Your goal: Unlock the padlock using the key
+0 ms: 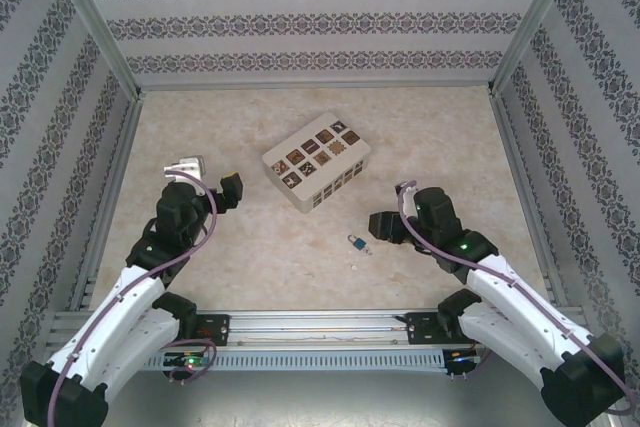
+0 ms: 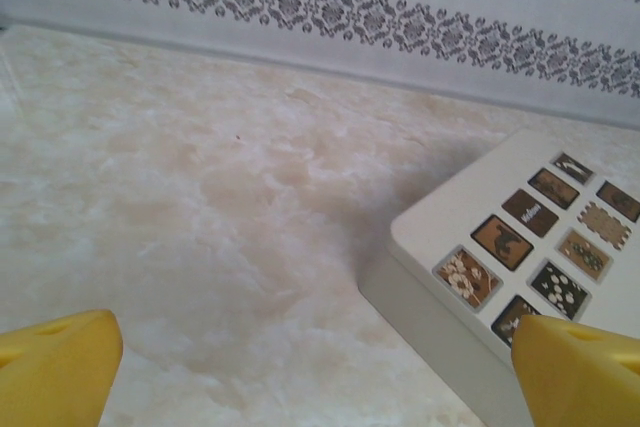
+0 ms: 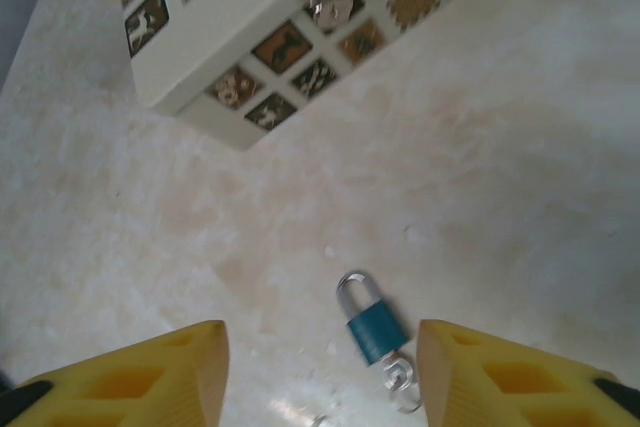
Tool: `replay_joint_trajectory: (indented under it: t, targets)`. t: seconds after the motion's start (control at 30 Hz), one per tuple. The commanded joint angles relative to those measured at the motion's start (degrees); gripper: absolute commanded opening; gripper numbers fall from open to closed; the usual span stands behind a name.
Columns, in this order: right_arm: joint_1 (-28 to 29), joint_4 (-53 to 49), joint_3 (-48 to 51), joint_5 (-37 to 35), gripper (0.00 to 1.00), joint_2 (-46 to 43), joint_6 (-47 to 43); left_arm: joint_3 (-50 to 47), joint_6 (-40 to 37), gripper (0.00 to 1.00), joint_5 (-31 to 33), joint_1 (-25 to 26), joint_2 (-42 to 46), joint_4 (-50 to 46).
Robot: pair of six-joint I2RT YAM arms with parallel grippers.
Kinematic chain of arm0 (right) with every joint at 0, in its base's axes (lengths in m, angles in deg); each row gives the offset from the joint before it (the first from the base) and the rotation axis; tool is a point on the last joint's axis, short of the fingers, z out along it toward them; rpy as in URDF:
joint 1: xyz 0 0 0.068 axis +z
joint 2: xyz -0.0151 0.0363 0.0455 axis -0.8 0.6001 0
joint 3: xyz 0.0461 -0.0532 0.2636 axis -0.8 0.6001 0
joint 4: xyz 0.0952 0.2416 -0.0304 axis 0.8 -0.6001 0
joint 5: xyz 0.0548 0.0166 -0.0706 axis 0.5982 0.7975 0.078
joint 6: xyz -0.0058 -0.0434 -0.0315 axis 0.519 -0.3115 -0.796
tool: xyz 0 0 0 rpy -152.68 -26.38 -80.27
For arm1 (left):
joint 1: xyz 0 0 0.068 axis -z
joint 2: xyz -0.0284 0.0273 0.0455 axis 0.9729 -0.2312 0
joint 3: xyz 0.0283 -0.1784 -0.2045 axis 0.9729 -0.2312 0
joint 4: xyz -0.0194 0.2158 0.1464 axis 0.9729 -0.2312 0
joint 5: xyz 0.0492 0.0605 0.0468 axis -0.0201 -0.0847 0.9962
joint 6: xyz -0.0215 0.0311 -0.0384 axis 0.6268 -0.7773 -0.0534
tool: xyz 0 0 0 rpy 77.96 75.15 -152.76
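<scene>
Marbled table (image 1: 200, 127): padlock (image 3: 375, 332) lies flat below the right end effector's (image 3: 322, 347) parted, empty fingers, keyring (image 3: 402, 379) at its base. Shackle looks seated, so probably not yet unlocked. Left end effector (image 2: 315, 347) is wide open and empty, beside the box (image 2: 440, 237).
</scene>
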Motion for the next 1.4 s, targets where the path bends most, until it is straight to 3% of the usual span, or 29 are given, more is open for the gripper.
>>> replay_joint_trajectory:
  t: [0.0, 0.4, 0.57, 0.83, 1.17, 1.37]
  targets:
    - [-2.4, 1.2, -2.0, -3.6, 0.57, -0.8, -5.8, 2.0, -1.6, 0.99, 2.6, -1.3, 0.1, -1.1]
    - [-16.6, 8.0, -1.0, -2.0, 0.8, -0.6, -14.9, 2.1, -4.9, 0.99, 7.5, -4.5, 0.2, -1.2]
    - [-21.0, 12.9, 0.7, -2.7, 0.98, -0.3, -17.7, 2.1, -6.4, 0.99, 8.1, -6.0, -0.1, -1.3]
    - [-25.1, 21.0, 3.7, -3.8, 0.98, 3.0, -19.8, -0.1, -6.2, 0.99, 7.0, -8.3, -2.0, 1.3]
    - [-26.1, 33.2, 8.3, -9.0, 0.99, 9.9, -21.5, -3.3, -5.1, 0.99, 4.9, -10.4, -6.1, 7.0]
    - [-26.9, 46.1, 12.3, -10.1, 0.98, 16.9, -22.5, -4.4, -6.8, 0.99, 4.7, -11.8, -6.8, 8.2]
